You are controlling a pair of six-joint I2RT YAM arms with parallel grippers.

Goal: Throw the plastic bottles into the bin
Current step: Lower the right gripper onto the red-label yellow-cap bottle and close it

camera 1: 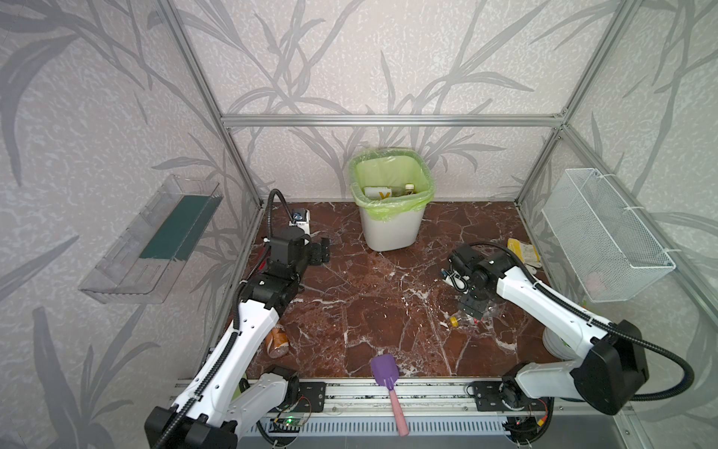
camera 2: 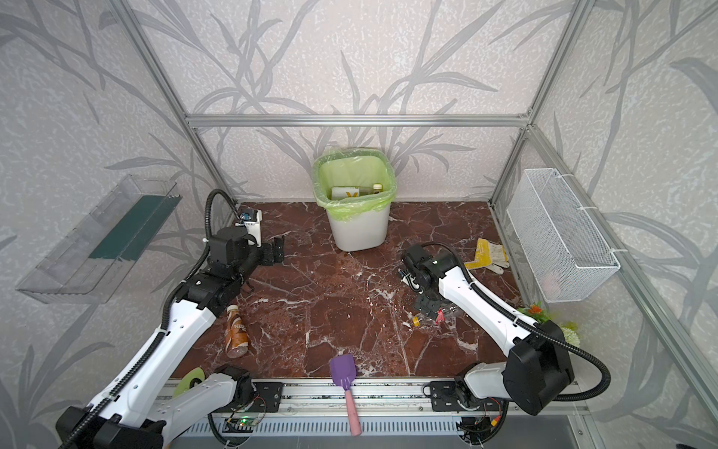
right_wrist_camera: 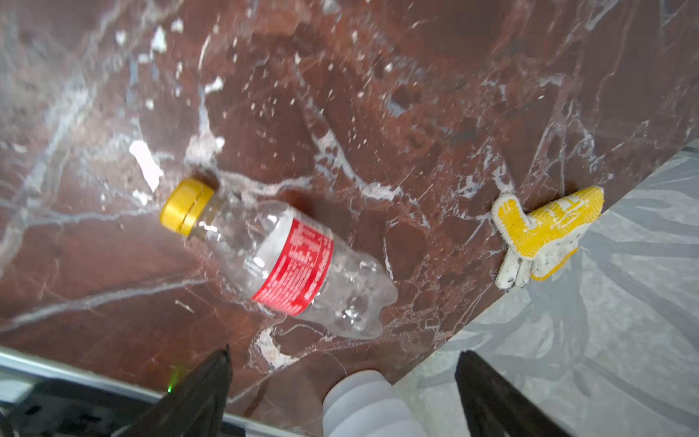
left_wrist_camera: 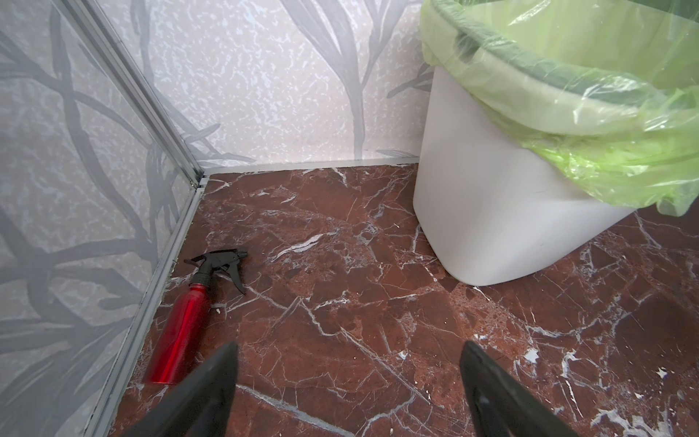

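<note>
The bin [camera 1: 388, 229] [left_wrist_camera: 491, 212], white with a light green bag, stands at the back wall, and bottles [camera 1: 392, 191] lie inside it. A clear plastic bottle [right_wrist_camera: 280, 257] with a yellow cap and a red label lies on the marble floor at the right [camera 1: 453, 321]. My right gripper [right_wrist_camera: 344, 355] [camera 1: 472, 307] hangs just over it, open and empty. A brown coffee bottle [camera 2: 236, 330] lies near the left arm. My left gripper [left_wrist_camera: 350, 348] [camera 1: 324, 250] is open and empty, level with the bin and to its left.
A red spray bottle [left_wrist_camera: 181, 333] lies along the left wall. A yellow glove [right_wrist_camera: 544, 234] rests by the right wall, and a white ribbed vase [right_wrist_camera: 367, 405] is beneath my right arm. A purple spatula [camera 1: 384, 377] overhangs the front rail. A wire basket [camera 1: 606, 237] and a clear tray [camera 1: 155, 241] hang on the side walls.
</note>
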